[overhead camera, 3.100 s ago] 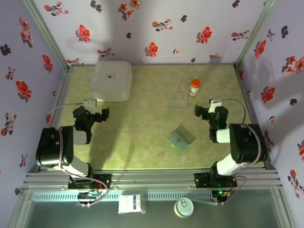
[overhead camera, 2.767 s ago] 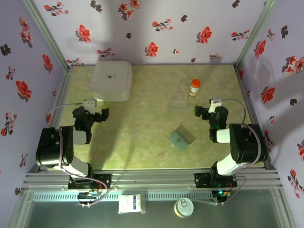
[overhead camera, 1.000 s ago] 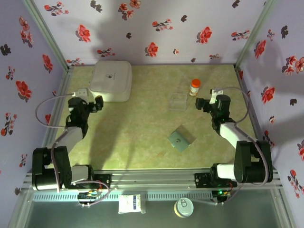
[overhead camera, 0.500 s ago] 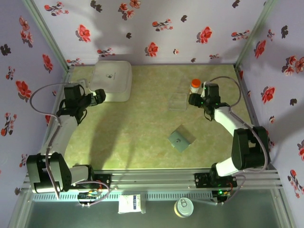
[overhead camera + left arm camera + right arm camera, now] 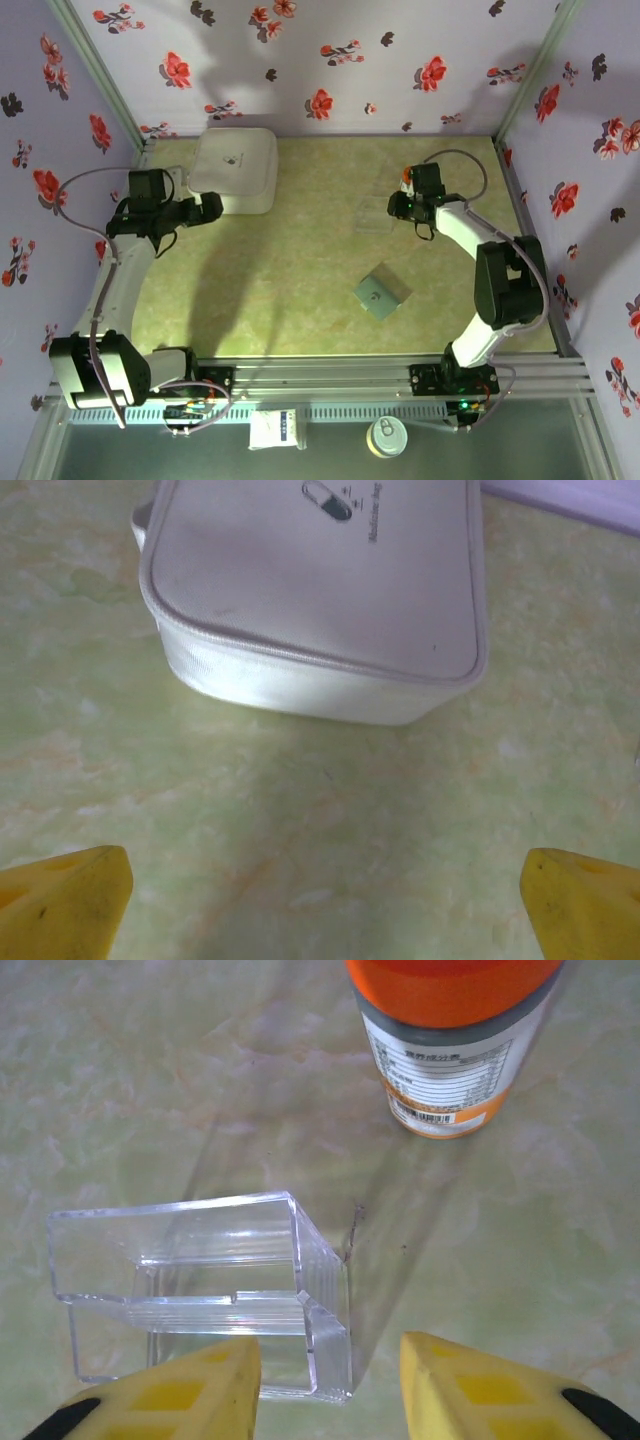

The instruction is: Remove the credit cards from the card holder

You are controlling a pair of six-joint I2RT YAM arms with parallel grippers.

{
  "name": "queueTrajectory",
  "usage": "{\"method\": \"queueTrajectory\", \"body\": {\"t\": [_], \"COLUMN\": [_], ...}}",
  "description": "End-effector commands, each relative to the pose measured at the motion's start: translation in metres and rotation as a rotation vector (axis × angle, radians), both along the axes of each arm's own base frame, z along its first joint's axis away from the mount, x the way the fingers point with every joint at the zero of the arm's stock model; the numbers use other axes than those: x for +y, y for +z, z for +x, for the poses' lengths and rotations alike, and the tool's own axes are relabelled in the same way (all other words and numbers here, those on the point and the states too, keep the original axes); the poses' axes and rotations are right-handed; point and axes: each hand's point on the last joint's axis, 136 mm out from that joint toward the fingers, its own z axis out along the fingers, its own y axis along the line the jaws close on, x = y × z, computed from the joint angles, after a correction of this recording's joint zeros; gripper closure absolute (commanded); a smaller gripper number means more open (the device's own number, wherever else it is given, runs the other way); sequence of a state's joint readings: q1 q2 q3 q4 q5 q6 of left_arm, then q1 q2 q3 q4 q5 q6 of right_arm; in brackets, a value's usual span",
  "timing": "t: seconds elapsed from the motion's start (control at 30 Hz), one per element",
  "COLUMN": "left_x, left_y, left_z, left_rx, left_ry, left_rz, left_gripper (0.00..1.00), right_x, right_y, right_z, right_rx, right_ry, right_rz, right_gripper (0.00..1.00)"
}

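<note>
The card holder point(image 5: 381, 293), a small grey-blue square wallet with a round stud, lies shut on the table right of centre, far from both grippers. The credit cards are hidden. My right gripper point(image 5: 399, 208) point(image 5: 330, 1392) hovers at the back right, its yellow fingers point(image 5: 170, 1392) partly narrowed but apart. They straddle the right end of a clear plastic piece point(image 5: 200, 1285) point(image 5: 375, 212) without pinching it. My left gripper point(image 5: 208, 206) point(image 5: 325, 910) stands wide open over bare table, just in front of the white box.
A big white rounded box point(image 5: 234, 170) point(image 5: 320, 590) sits at the back left. An orange-capped bottle point(image 5: 450, 1040) point(image 5: 405, 176) stands just beyond the clear piece. Flowered walls point(image 5: 330, 60) enclose the table on three sides.
Both arms have stretched toward the back of the table. The right gripper swung left over the clear piece and narrowed its jaws. The left gripper moved up to the white box.
</note>
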State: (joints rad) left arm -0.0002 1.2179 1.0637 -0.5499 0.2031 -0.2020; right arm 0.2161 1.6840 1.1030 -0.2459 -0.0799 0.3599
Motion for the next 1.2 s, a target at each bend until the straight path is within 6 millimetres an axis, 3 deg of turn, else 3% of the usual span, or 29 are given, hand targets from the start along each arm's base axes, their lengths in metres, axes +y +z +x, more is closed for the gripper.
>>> {"method": "queueTrajectory", "body": {"t": [0.0, 0.2, 0.53, 0.97, 1.17], "left_x": [-0.003, 0.011, 0.015, 0.016, 0.017], "left_y": [0.004, -0.011, -0.011, -0.012, -0.011], "left_z": [-0.012, -0.015, -0.013, -0.013, -0.013], "left_rx": [0.01, 0.015, 0.008, 0.013, 0.013], "left_ry": [-0.065, -0.024, -0.013, -0.005, -0.003], "left_rz": [0.04, 0.059, 0.055, 0.041, 0.037], "left_gripper": [0.0, 0.0, 0.0, 0.0, 0.0], "right_x": [0.006, 0.017, 0.018, 0.026, 0.039], "right_y": [-0.005, -0.017, -0.034, -0.033, -0.028], "right_z": [0.001, 0.006, 0.007, 0.009, 0.012], "right_rx": [0.045, 0.081, 0.124, 0.126, 0.122], "right_ry": [0.003, 0.034, 0.051, 0.082, 0.085], "right_rz": [0.009, 0.043, 0.02, -0.026, -0.039], "right_gripper": [0.62, 0.68, 0.73, 0.85, 0.88]}}
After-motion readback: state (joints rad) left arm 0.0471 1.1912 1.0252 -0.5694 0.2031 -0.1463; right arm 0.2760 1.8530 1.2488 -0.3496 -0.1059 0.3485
